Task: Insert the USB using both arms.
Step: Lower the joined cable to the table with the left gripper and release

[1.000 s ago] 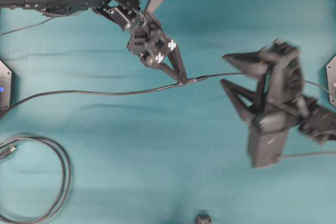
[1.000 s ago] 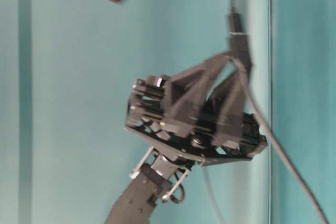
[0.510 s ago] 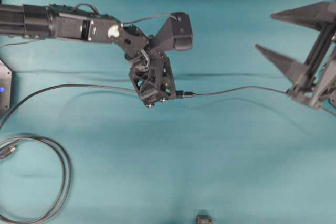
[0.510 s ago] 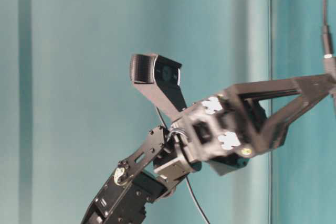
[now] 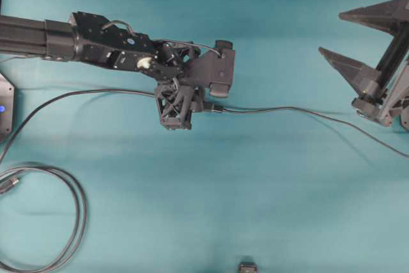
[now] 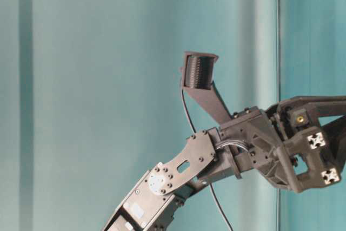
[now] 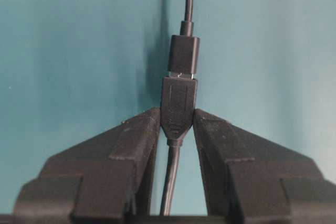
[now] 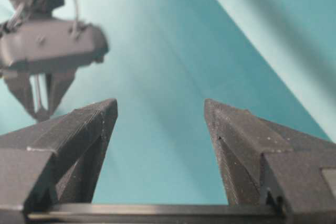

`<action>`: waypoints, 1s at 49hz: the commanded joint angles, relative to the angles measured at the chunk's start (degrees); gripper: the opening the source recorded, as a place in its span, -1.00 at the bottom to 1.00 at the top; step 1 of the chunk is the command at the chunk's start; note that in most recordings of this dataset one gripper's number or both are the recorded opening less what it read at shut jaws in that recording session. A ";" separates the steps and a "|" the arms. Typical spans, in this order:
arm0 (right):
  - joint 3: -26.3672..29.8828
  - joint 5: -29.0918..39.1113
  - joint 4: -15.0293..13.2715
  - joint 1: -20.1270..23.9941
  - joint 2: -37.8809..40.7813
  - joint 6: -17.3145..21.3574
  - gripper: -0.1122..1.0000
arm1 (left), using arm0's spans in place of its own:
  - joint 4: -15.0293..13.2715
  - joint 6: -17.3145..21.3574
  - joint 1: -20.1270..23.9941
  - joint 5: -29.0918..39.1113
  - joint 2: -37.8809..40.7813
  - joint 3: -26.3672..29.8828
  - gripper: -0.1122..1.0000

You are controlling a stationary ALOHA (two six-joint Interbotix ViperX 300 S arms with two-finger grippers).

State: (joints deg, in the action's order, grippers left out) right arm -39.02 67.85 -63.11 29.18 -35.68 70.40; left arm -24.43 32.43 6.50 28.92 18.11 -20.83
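In the left wrist view the USB, a small dark plug on a thin cable, sits end to end with the chunkier socket end; only a silvery sliver shows between them. My left gripper is shut on the socket end, one finger on each side. From overhead, the left gripper lies just left of the table's middle, and the USB trails its cable off to the right. My right gripper stands open and empty at the far right, apart from the cable. The right wrist view shows nothing between the right gripper's fingers.
A thicker cable is coiled in a loop at the lower left. A black box with a blue light sits at the left edge. A small dark object shows at the bottom edge. Teal cloth covers the table.
The right gripper has pulled away from the cable to the far right and stands open. The left gripper has turned and shifted slightly left, still holding the socket end; the right-hand cable has sagged lower across the table.
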 commanded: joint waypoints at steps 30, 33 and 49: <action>-4.39 -6.15 -0.18 -0.09 -7.73 1.14 0.53 | 0.26 -9.93 -0.53 -0.26 -12.92 -0.44 0.54; -6.42 -9.49 -0.18 -0.18 -9.40 1.85 0.53 | 0.18 -10.55 -0.97 -2.37 -15.82 -2.11 0.54; -18.54 -22.59 -0.18 -1.93 -21.97 6.24 0.53 | 0.18 -9.76 -5.89 -26.98 -29.62 -11.95 0.54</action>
State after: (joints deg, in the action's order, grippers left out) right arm -56.16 46.67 -63.11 27.69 -54.93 76.55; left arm -24.35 22.85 2.20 7.82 -7.56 -31.46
